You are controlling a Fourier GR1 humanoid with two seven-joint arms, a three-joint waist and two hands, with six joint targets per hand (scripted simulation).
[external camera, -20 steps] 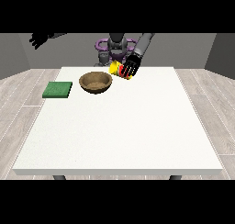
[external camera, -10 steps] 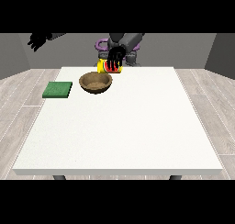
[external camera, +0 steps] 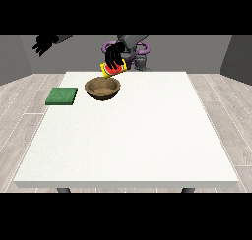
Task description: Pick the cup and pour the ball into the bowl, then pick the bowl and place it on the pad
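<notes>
A black hand [external camera: 114,54] near the view's middle is wrapped round a yellow-and-red cup [external camera: 113,69], held tilted just above the far rim of a brown bowl [external camera: 103,88]. The bowl sits on the white bench [external camera: 133,135], with a green pad [external camera: 62,96] well apart at the view's left. The other hand [external camera: 45,43] hangs raised beyond the bench's far left corner.

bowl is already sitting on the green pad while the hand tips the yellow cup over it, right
Not quite. The front view shows the brown bowl on the bare white table, beside the green pad and apart from it. The hand does hold the yellow cup tilted above it.
</notes>
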